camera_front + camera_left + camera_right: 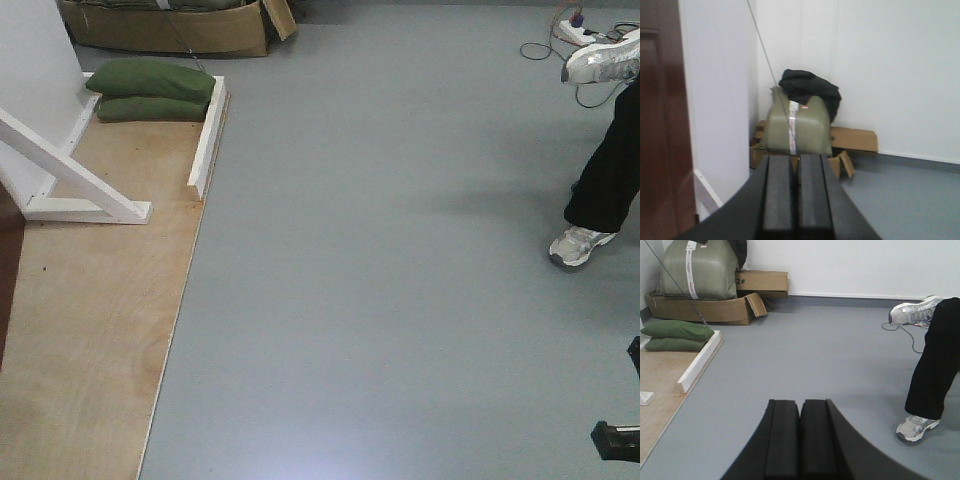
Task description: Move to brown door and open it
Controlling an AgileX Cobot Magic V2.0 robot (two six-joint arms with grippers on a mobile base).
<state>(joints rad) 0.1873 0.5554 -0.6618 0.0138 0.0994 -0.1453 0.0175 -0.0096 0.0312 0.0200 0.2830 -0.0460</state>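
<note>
The brown door fills the left edge of the left wrist view, glossy reddish-brown with a recessed panel. A dark sliver of the brown door also shows at the far left of the front view, above the plywood board. My left gripper is shut, nothing between its black pads, and points past the door's right side with a gap to it. My right gripper is shut too, empty, hanging over bare grey floor. A black part at the front view's lower right corner may be the right arm.
A white frame panel with a slanted white brace stands on the plywood board. Green sandbags lie by a white rail. Cardboard boxes and an olive sack line the back wall. A person's legs stand at right, cables behind.
</note>
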